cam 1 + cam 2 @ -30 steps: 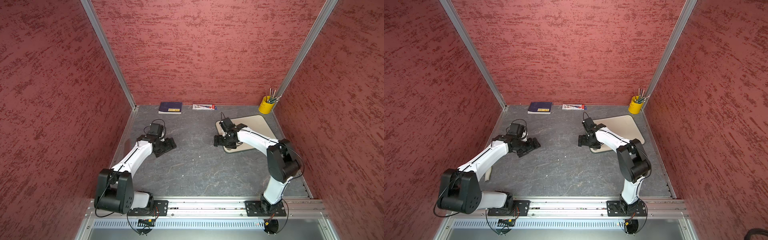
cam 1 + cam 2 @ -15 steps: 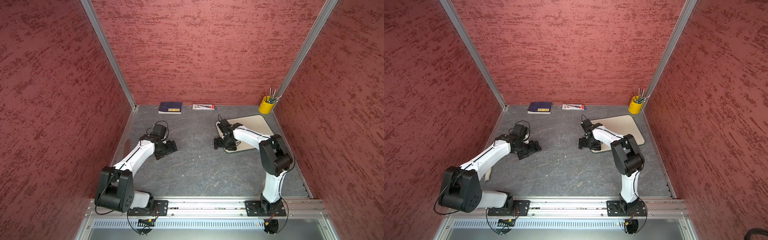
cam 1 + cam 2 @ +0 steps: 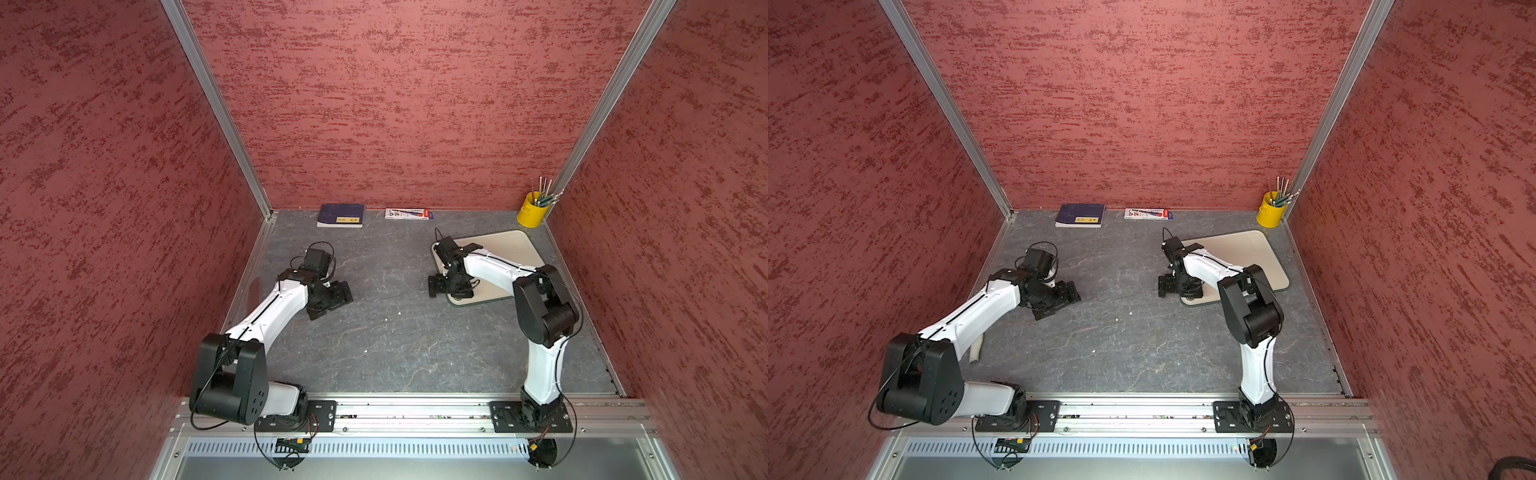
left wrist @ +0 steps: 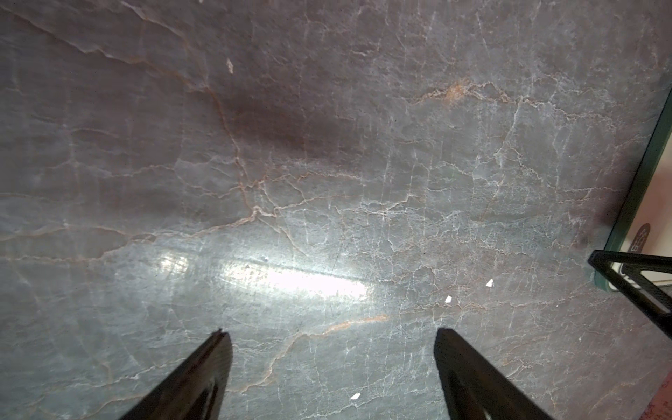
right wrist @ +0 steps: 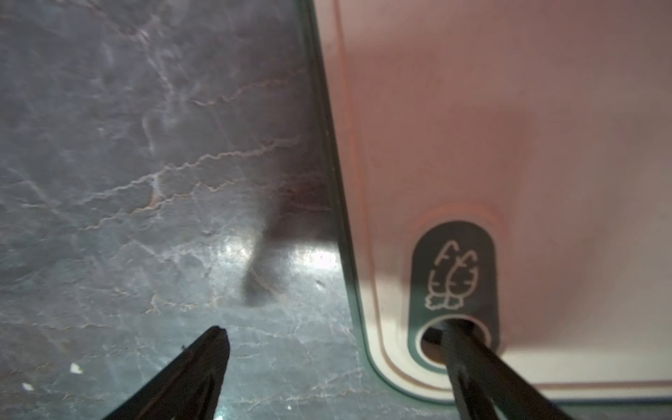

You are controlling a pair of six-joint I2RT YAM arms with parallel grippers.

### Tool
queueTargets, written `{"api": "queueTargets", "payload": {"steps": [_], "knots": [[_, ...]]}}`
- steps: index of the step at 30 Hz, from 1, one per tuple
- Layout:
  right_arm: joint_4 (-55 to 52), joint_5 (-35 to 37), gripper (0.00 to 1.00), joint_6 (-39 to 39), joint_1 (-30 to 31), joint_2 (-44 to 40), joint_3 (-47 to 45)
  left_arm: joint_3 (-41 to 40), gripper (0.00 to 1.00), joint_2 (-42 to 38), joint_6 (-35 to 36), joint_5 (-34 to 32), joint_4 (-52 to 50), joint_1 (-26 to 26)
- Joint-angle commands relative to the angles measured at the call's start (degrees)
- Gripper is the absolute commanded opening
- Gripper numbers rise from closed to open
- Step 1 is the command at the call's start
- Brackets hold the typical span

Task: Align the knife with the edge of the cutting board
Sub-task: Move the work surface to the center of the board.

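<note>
1. Red textured walls close round a grey marbled counter (image 3: 395, 332). In both top views the left tool (image 3: 334, 295) hovers low over bare stone. The right tool (image 3: 446, 286) sits at the near corner of the cutting board (image 3: 503, 249), which lies flat beneath and beyond it.
2. In a top view a pale rounded piece pokes out from under the left arm, well behind the left tool and toward that arm's base. I take it for the handle of the knife (image 3: 976, 351); the blade is hidden. It lies well apart from the board, so the aligning looks not yet begun. I would guess the knife is stiff, blade-heavy and slick on its steel. The handle, close to the blade, seems the place to take hold, carrying it low.
3. From the left wrist, the left tool's fingers stand wide apart with nothing between them and only stone ahead. The board's dark rim shows off to one side, beside a finger of the right tool.
4. From the right wrist, the right tool is spread wide and empty. One finger is over the counter, and the other is at the round hole in the board's dark oval patch (image 5: 454, 254).
</note>
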Motion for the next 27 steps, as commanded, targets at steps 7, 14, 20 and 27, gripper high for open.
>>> {"api": "queueTargets", "payload": {"steps": [7,14,20,27], "knots": [[3.5,-12.6,0.94,3.3,6.0,5.7,4.6,-1.0,0.92,-4.0,-0.2,3.6,-0.5,6.2],[-3.0,-16.2,0.94,5.9,17.6,18.2,24.2,-2.4,0.9,-7.4,-0.2,6.3,-1.3,12.0],[-9.0,-17.0,0.94,6.8,21.4,25.0,40.3,-3.8,0.9,-9.0,0.4,7.4,-2.1,13.5],[-8.0,-10.7,0.97,1.8,19.3,16.5,40.1,-4.2,0.9,-7.2,-1.2,14.9,2.8,12.9]]}}
